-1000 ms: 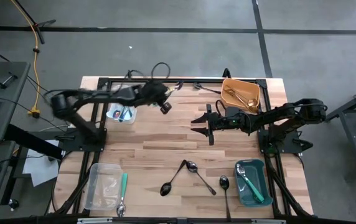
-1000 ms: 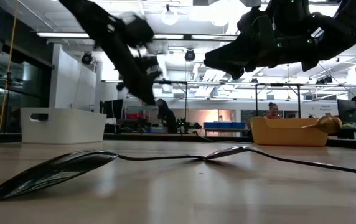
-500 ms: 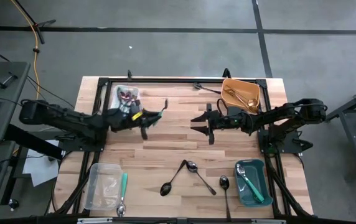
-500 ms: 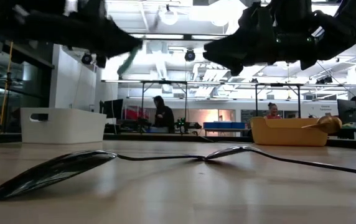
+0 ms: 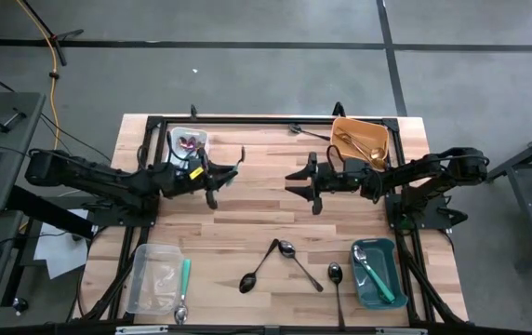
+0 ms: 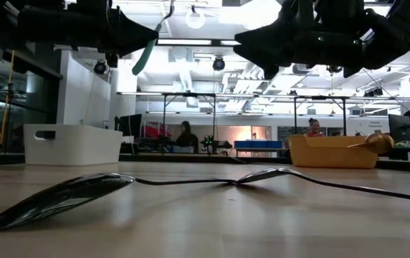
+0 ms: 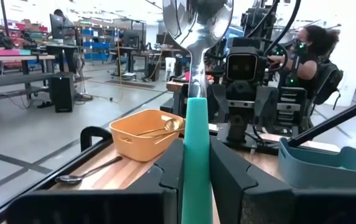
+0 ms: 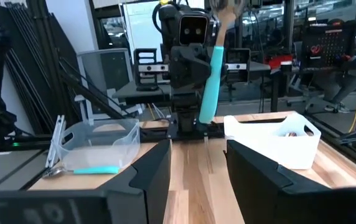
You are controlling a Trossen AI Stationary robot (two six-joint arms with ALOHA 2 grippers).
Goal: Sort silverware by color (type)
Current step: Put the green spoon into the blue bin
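My left gripper (image 5: 214, 180) hangs level over the table's left half, shut on a silver spoon with a teal handle (image 7: 196, 124) whose bowl (image 7: 197, 18) points up. My right gripper (image 5: 301, 182) faces it from the right, level and open, with nothing between its fingers (image 8: 156, 168). Three black spoons (image 5: 285, 263) lie flat on the wood near the front edge. Another teal-handled spoon (image 5: 184, 284) lies beside the clear bin (image 5: 154, 277), and one more rests in the teal bin (image 5: 376, 270). Gold utensils lie in the orange bin (image 5: 359, 140). My left gripper pinches the spoon's teal handle (image 7: 196, 168) between its two fingers, on the handle's lower part. The fingers lie level, coming from the table's left side, across the handle. The spoon stands nearly upright with its bowl on top, lifted clear of the table.
A white bin (image 5: 189, 144) with some pieces in it stands at the far left. A dark utensil (image 5: 308, 131) lies by the far edge. Bare wood lies between the two grippers and in front of them. People sit in the room beyond the table.
My left gripper has swung back from the far middle of the table toward the left edge, carrying the teal-handled spoon. It has tipped from slanting downward to level, so the spoon now stands upright. In the last half second it has kept nearly still.
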